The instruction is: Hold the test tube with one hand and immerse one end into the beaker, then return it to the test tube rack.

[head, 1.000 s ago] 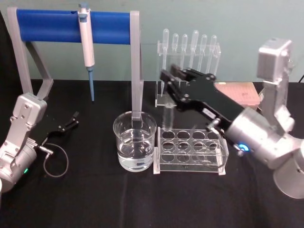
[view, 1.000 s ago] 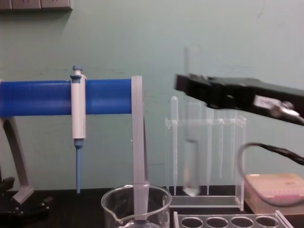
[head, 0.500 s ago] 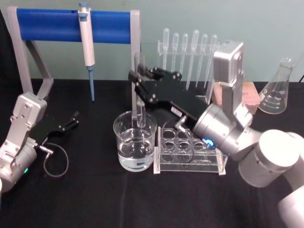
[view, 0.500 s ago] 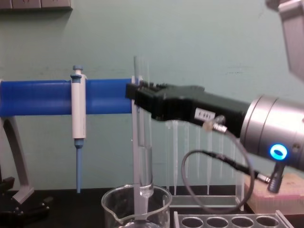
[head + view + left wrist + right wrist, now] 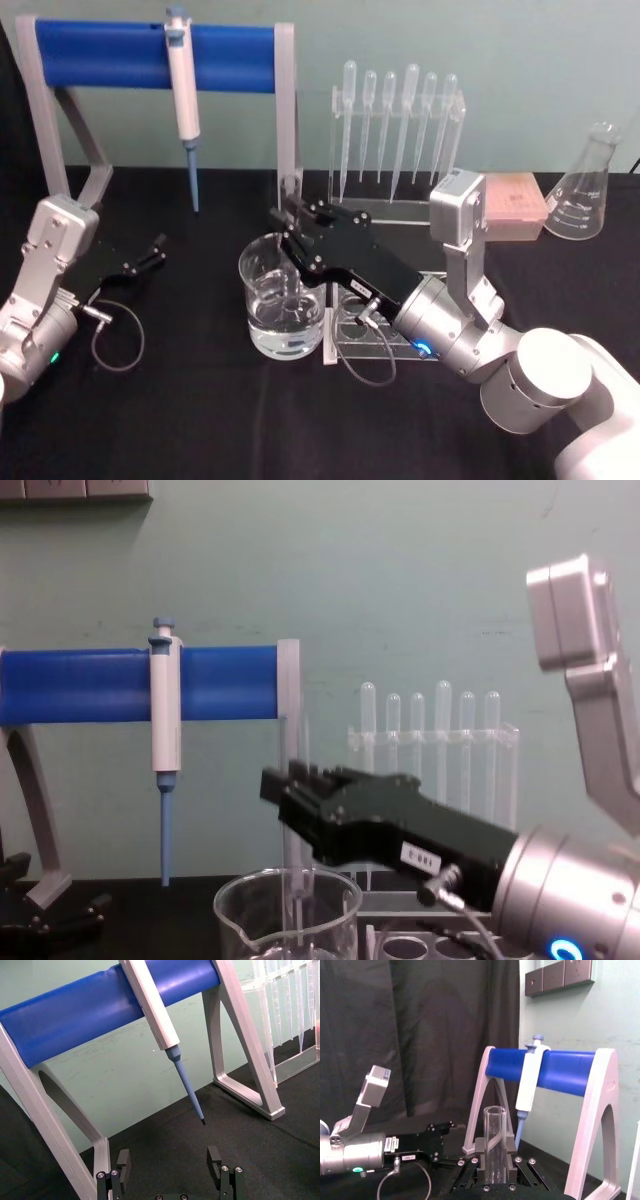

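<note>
Right gripper: clamped on the tube, which stands upright with its open rim above the fingers; the gripper hangs over the beaker, toward the beaker's 12 o'clock rim.
Tube: lower end is down inside the beaker. Whether it reaches the water I cannot tell for certain; judged at or just under the surface.
Rack: at 3 o'clock of the beaker, just beside it and partly under the right arm.
Left gripper: fingers wide apart, holding nothing, parked at 9 o'clock, well apart from the beaker.
Step in hand: the dip; the return to the rack is not yet done.
Risk 1: going lower could knock the tube's round bottom on the beaker floor.
Risk 2: the tube sits near the back wall, so a sideways move before lifting could strike the rim or shift the beaker.
Risk 3: the stand post is close at 12 o'clock; a lift that drifts back could hit it.
Risk 4: the cable loops beside the rack and might snag it.
Risk 5: wet glass may slip; a tilted tube would miss its hole.
</note>
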